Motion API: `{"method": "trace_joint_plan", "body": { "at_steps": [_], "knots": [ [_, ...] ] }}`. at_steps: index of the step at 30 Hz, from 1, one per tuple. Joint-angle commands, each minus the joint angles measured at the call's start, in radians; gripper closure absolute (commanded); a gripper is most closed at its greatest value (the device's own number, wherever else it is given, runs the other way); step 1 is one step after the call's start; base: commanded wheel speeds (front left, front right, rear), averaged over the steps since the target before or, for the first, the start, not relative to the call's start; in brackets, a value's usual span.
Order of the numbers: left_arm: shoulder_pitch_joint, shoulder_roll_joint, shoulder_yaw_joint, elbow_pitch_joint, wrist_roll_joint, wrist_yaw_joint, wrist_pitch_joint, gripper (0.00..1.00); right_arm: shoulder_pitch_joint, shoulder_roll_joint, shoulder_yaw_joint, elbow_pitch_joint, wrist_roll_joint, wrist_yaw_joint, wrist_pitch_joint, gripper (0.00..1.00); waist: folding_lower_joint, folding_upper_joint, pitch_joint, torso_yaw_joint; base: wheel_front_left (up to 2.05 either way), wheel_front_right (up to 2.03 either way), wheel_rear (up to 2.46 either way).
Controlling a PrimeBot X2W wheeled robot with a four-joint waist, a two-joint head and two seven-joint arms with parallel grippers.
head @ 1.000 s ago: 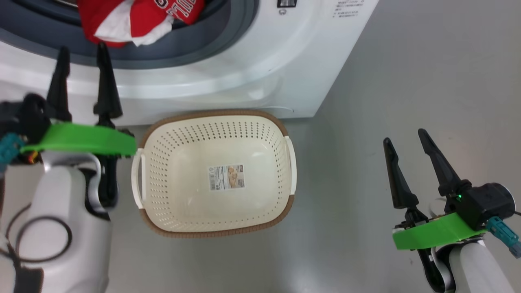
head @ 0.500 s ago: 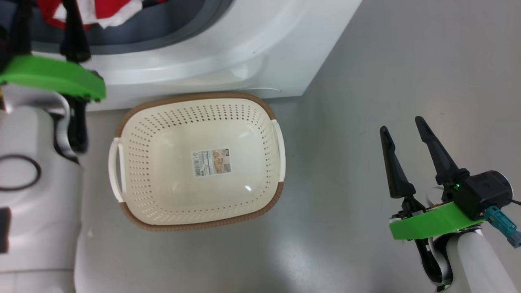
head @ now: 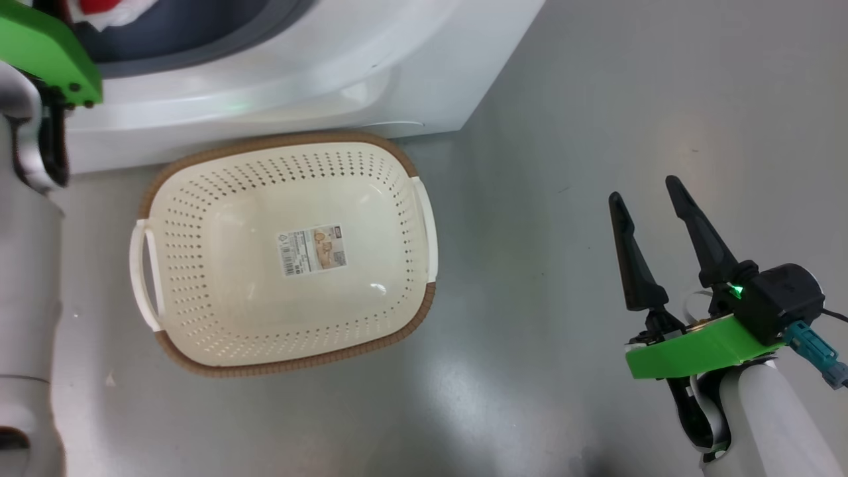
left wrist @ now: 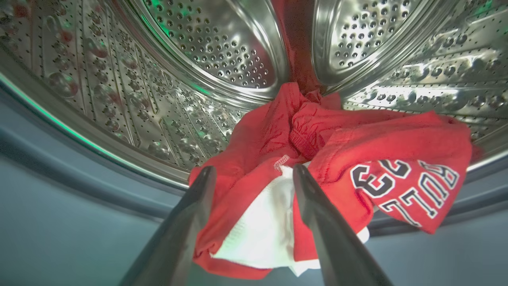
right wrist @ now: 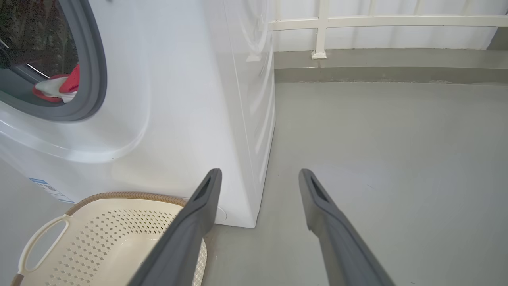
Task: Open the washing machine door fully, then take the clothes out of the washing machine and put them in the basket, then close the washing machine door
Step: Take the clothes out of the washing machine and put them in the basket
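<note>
My left gripper (left wrist: 253, 169) is open inside the steel drum (left wrist: 222, 51) of the washing machine (head: 318, 73), its two fingers either side of a white fold of the clothes (left wrist: 357, 143). The clothes are a crumpled red garment with black-and-white lettering, lying at the drum's lower lip (right wrist: 59, 85). The cream basket (head: 278, 140) stands on the floor right in front of the machine, with nothing but a sticker inside. Right of the basket, my right gripper (head: 644, 189) hovers open over bare floor, holding nothing. The washing machine door is out of view.
Grey floor (head: 563, 132) stretches to the right of the machine. A low curb and a white railing (right wrist: 321, 28) run along the back wall. My pale left forearm (head: 26, 278) stands just left of the basket's handle.
The head camera has swung, shifting the whole picture up and left. My left arm has reached forward, its fingers now past the drum's mouth by the clothes. The right gripper stays open and in place.
</note>
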Motion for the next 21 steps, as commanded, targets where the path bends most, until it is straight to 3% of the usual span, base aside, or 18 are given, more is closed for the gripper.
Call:
{"method": "trace_joint_plan", "body": {
  "at_steps": [1,21],
  "knots": [
    [-0.016,0.058,0.011,-0.013,0.007,0.009,0.006,0.0,-0.002,-0.004,0.026,-0.019,0.009,0.005,-0.006,0.0,0.0,0.0,0.009,-0.011,0.0,0.0,0.0],
    [-0.102,0.188,-0.095,0.177,0.104,0.047,0.189,0.0,-0.031,-0.004,0.082,-0.01,0.071,0.005,-0.006,0.0,0.0,0.0,0.042,-0.086,0.0,0.0,0.0]
  ]
}}
